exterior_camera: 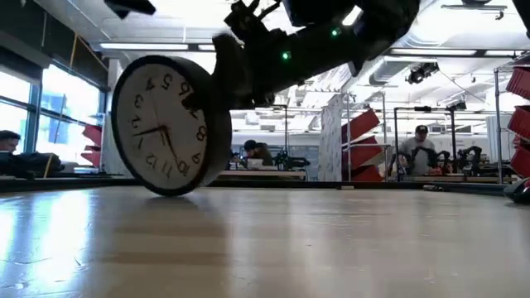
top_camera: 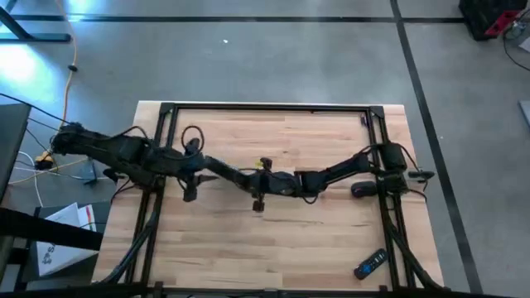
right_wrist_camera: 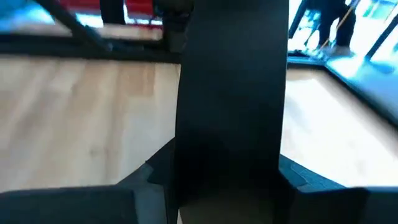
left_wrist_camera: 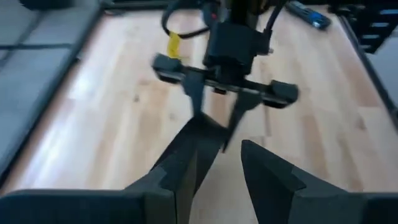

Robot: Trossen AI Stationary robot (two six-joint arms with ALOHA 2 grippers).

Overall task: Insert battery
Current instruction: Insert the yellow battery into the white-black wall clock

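Black clock [exterior_camera: 170, 124] tilted in right claw

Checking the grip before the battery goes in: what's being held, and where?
The clock, gripped at its upper rim by the right gripper.

Light wooden table [top_camera: 273, 240], planks running side to side, pale grain, bare over most of its surface; black metal frame [top_camera: 269, 108] standing on it, one bar along the far edge, uprights at both far corners, legs slanting down both side edges toward the near corners; dark rounded mouse-like object [top_camera: 362, 189] lying near the right edge, about midway along it; dark remote with blue markings [top_camera: 370, 264] lying flat and angled near the near right corner; round black-rimmed clock [exterior_camera: 170, 124] with white face resting tilted on the tabletop, lower rim touching the wood, seen in the low view.
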